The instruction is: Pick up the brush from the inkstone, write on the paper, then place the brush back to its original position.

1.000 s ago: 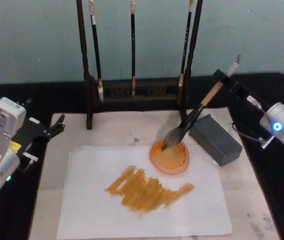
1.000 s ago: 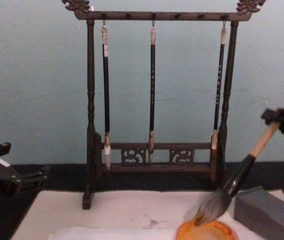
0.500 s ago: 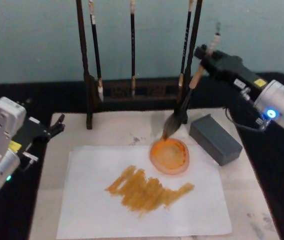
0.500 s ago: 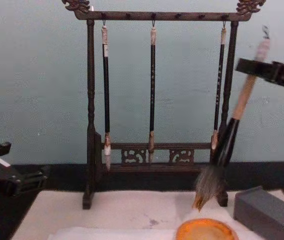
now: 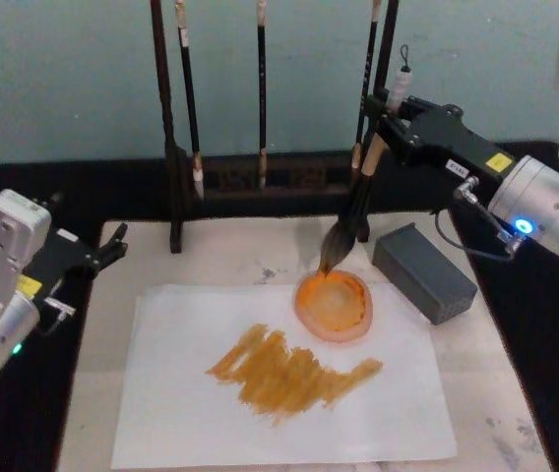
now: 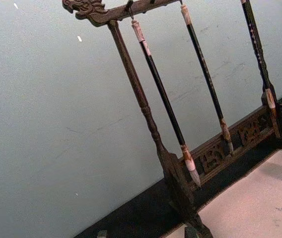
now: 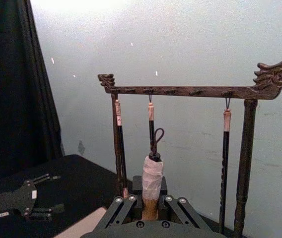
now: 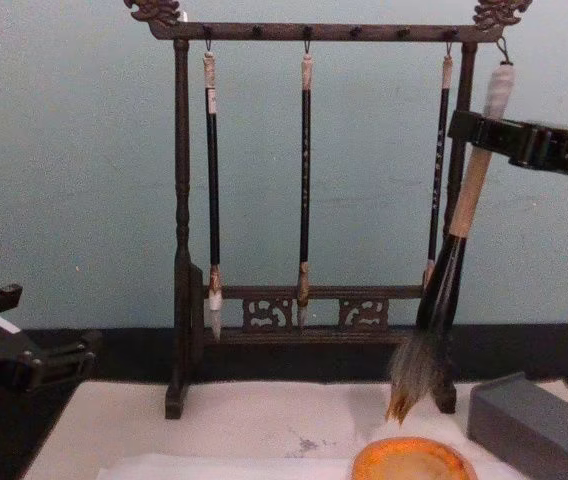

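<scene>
I clamp the thick tan-handled, grey-bristled brush (image 5: 358,195) in my right gripper (image 5: 386,120) — its loaded tip could drip beyond the round orange dish (image 5: 302,307); left gripper (image 5: 108,250) parked at table's left.

Brush (image 5: 360,197): tan on the handle, black on the lower section, grey-white in the bristles with an orange-stained tip, white wrapping at the end, dark loop. Paper (image 5: 171,413): white, with streaky ochre-brown strokes across the middle. Dish (image 5: 302,307): orange. Block (image 5: 424,273): plain dark grey. Mat (image 5: 230,251): beige, with a small grey smudge. Rack (image 8: 181,200): dark brown, with a carved pattern low down. Wall (image 8: 64,150): pale blue-green.
</scene>
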`<state>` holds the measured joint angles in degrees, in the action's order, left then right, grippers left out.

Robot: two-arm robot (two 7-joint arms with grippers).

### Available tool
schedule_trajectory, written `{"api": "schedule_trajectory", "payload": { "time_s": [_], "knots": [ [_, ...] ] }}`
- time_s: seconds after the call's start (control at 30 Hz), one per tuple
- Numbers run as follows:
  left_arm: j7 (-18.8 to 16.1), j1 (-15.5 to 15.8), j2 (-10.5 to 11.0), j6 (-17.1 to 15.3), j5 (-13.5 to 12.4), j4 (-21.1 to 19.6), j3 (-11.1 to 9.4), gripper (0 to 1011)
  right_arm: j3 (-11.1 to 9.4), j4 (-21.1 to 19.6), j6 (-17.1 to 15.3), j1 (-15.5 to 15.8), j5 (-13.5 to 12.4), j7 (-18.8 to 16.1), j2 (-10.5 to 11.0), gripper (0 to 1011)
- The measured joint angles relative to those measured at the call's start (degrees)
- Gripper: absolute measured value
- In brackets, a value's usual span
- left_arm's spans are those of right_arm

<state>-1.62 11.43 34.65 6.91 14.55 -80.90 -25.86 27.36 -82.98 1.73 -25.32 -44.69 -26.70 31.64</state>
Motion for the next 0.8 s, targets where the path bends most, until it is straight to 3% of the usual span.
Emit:
{"api": "schedule_trajectory", "payload": {
  "time_s": [0.6,0.8],
  "knots": [
    [0.0,0.0,0.0,0.0,0.0,0.0,0.0,1010,-0.2,0.5,-0.2,-0.1,-0.8,-0.2,-0.1,161],
    [0.0,0.0,0.0,0.0,0.0,0.0,0.0,1010,0.1,1.0,0.2,-1.5,1.0,-2.0,-1.1,161]
  ]
}}
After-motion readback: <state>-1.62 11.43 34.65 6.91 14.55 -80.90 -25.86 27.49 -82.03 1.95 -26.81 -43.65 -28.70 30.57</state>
